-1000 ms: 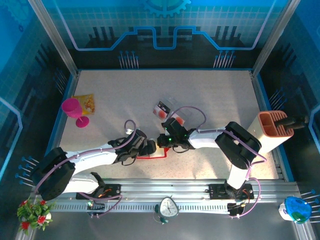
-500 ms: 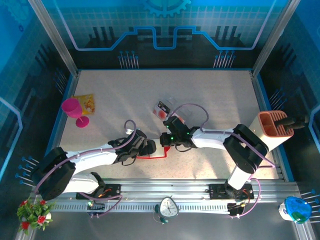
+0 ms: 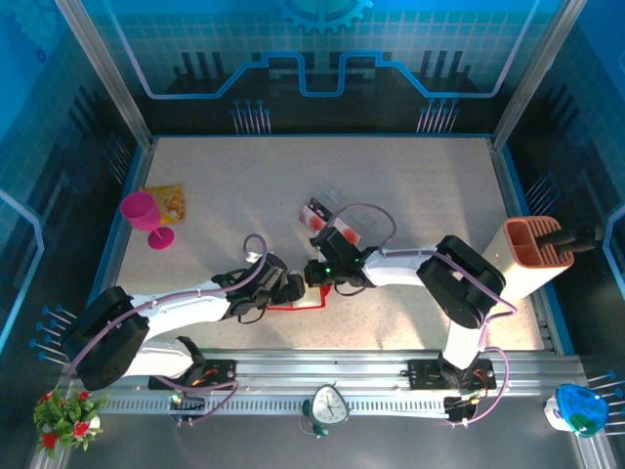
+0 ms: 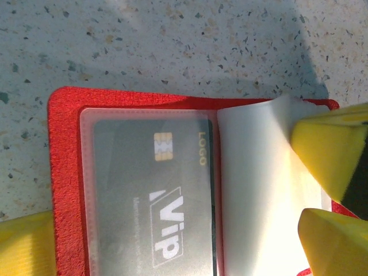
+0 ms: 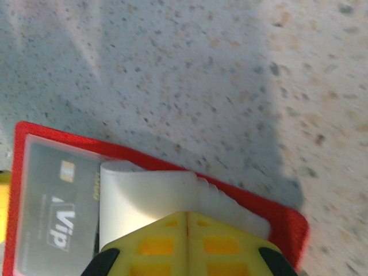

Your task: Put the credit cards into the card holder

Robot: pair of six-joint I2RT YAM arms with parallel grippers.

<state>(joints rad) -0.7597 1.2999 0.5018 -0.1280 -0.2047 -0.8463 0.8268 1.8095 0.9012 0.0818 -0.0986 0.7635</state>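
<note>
Left wrist: matte red folding card holder (image 4: 63,172) open

A dark VIP credit card (image 4: 152,201) sits in its clear sleeve (image 4: 88,172). Right gripper (image 5: 187,241) pinches the white leaf (image 4: 259,190) (fingers pressed together); left gripper (image 4: 178,241) straddles the holder, spread wide, empty.

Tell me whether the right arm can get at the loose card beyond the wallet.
Probably yes: the credit card lies close beyond the right end effector. But that is shut on a leaf of the card holder and must release first.

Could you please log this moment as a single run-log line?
card holder: lying open | credit card: inside clear sleeve | right gripper: shut on white inner leaf | left gripper: at holder, jaws unclear
</note>
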